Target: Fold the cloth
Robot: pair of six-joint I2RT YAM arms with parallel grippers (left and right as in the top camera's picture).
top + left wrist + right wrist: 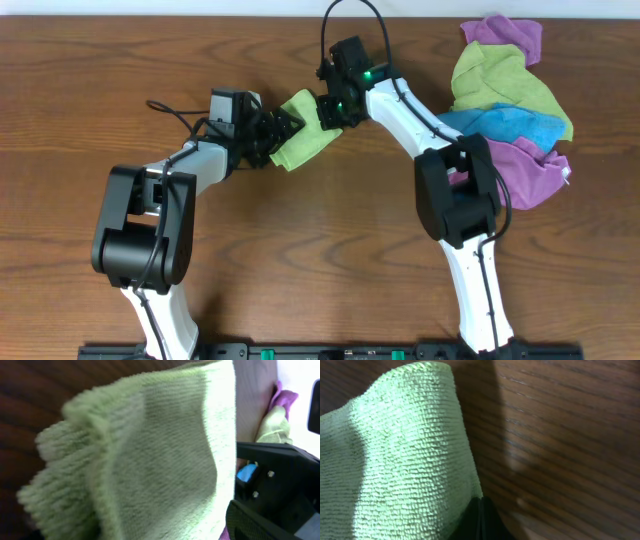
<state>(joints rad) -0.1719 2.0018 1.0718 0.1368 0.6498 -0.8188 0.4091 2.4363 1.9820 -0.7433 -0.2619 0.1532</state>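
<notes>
Two grippers are placed at the cloth (305, 140), which is located mid-table toward the far edge. It is bunched into a short strip between the left gripper (278, 133) at its left end and the right gripper (333, 112) at its upper right end.

Right gripper: the fingertips are seen pressed together in the right wrist view, with the cloth edge pinched at them. The rest of the cloth is spread to the left above the wood table (300, 260).

Left gripper: its own fingers can't be made out with certainty in the left wrist view, since much of the frame is filled by the cloth. Wide or narrow cannot be told.

A heap is piled at the far right corner, well apart: purple cloth (505, 38), yellow-green cloth (500, 80), blue cloth (510, 125).
</notes>
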